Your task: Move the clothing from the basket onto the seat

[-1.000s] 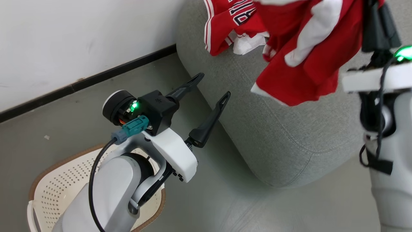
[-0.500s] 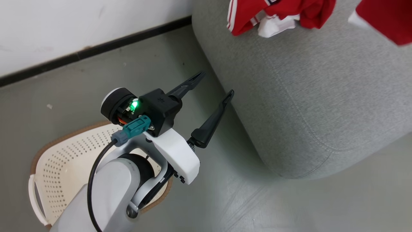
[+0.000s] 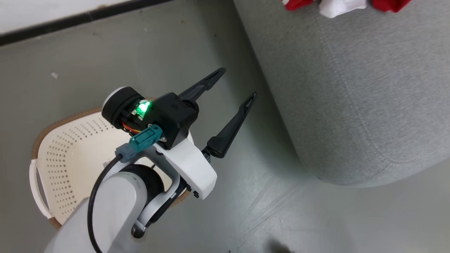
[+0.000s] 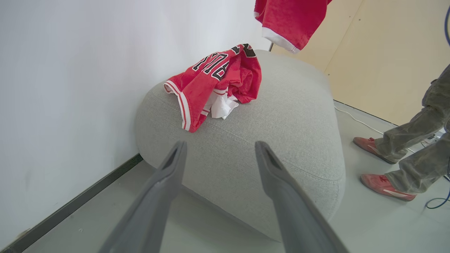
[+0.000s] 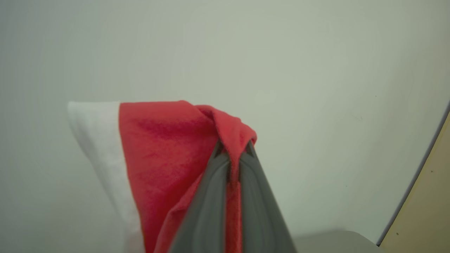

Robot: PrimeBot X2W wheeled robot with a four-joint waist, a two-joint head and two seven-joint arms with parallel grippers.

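My left gripper (image 3: 235,85) hangs open and empty over the grey floor, between the cream basket (image 3: 63,151) and the grey seat (image 3: 351,88). My left forearm hides part of the basket; the part that shows is bare. In the left wrist view the open gripper (image 4: 220,146) points at the seat (image 4: 288,126), where the red jersey (image 4: 211,80) lies crumpled near the wall. The red shorts (image 4: 288,21) hang in the air above the seat's far end. My right gripper (image 5: 233,147) is shut on a fold of the shorts (image 5: 158,147), whose white stripe (image 5: 95,133) hangs at the left.
A person's legs (image 4: 418,133) in red shoes (image 4: 383,184) stand on the floor right of the seat. A white wall with a dark baseboard (image 3: 88,15) runs behind the basket and seat. A cable (image 4: 355,119) lies on the floor past the seat.
The head camera has swung, sliding the seat and jersey up and right. The hanging shorts and my right arm have left that view. My left gripper stays open.
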